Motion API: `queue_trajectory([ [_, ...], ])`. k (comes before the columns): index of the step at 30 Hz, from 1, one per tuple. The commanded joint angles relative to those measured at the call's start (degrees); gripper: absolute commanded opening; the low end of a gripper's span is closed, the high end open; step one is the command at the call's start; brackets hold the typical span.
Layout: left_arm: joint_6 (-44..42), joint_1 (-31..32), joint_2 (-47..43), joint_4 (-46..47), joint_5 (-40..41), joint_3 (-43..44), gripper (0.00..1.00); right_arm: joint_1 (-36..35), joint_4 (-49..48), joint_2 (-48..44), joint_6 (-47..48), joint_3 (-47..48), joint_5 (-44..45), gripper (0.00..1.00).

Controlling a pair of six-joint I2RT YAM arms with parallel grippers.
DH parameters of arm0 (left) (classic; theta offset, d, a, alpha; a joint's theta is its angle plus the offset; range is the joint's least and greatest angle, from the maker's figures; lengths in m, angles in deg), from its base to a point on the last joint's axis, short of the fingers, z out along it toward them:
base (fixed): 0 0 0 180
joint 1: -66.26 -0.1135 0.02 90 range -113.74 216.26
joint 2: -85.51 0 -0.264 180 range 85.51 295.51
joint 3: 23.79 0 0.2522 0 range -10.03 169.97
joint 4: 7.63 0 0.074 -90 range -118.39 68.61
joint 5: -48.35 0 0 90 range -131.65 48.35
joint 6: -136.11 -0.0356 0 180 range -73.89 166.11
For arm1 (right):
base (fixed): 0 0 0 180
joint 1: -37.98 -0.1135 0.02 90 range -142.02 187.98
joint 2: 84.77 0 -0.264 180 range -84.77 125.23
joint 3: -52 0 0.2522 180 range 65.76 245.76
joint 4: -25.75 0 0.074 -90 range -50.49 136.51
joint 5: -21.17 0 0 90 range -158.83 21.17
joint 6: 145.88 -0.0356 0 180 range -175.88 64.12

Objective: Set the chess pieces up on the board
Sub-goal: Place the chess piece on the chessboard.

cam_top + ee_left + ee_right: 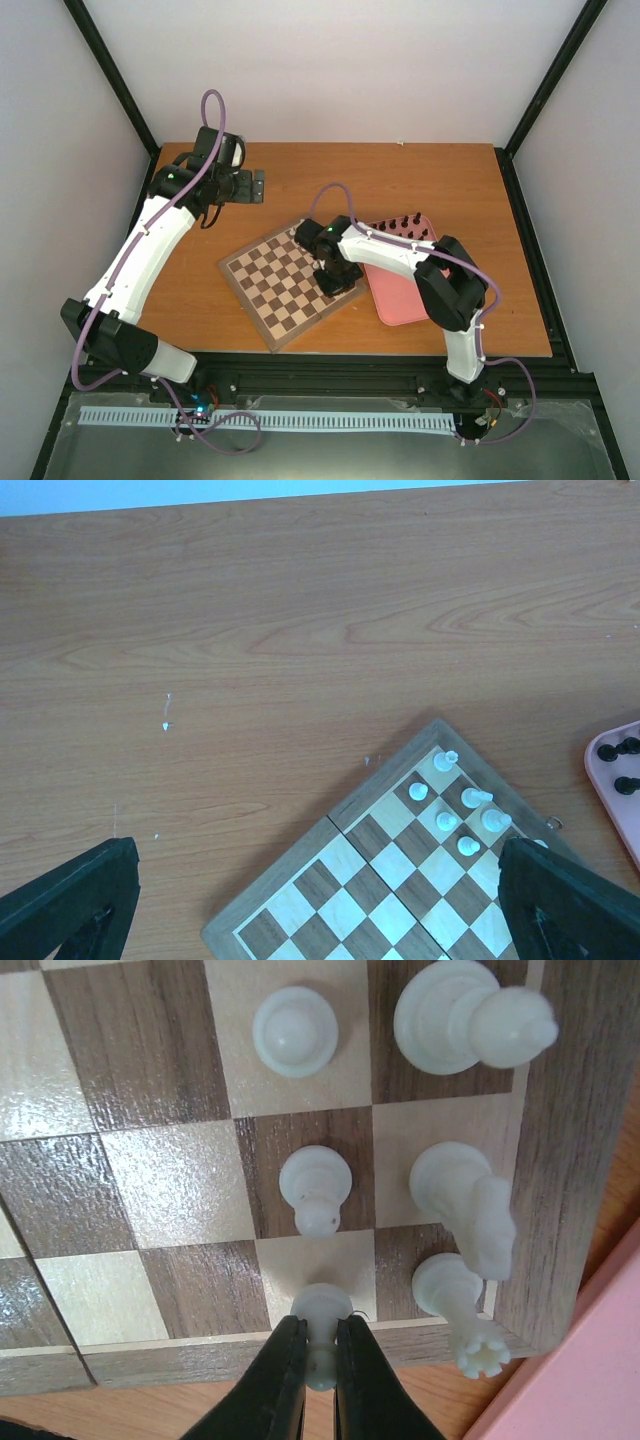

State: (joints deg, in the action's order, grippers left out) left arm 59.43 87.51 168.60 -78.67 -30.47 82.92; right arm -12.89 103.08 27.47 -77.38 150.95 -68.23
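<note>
The board (285, 290) lies tilted in the middle of the table. My right gripper (320, 1360) is shut on a white pawn (322, 1312), pinching its neck, with its base over a light edge square. Around it stand other white chess pieces: two pawns (315, 1188), a rook (452, 1300), a knight (465, 1205) and a bishop (470, 1020). From above, the right gripper (330, 278) sits over the board's right corner. My left gripper (256, 187) hangs open and empty above bare table behind the board (380, 900); its fingers (70, 900) stand wide apart, and the white pieces (462, 802) show in its view.
A pink tray (400, 292) lies just right of the board, with black pieces (405, 222) along its far end. The tray's edge (612, 792) and black pieces (625, 750) also show in the left wrist view. Black frame rails border the table.
</note>
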Motion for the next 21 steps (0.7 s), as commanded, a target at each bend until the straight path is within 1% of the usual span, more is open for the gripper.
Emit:
queue_trajectory([
  [1,-0.09,-0.25,-0.52,0.01,0.51,0.92,1.00,0.40,0.67,1.02,0.80,1.42,0.11,0.09],
  [14,0.03,-0.21,-0.62,0.21,0.33,0.40,1.00,0.42,0.46,0.76,1.02,0.58,-0.73,0.17],
  [19,0.03,-0.25,-0.60,0.19,0.24,0.42,1.00,0.42,0.67,-0.22,1.03,0.89,-1.19,0.19],
  [21,0.03,-0.25,-0.66,0.23,0.24,0.31,1.00,0.42,0.85,-1.65,1.06,1.59,-1.70,0.23],
])
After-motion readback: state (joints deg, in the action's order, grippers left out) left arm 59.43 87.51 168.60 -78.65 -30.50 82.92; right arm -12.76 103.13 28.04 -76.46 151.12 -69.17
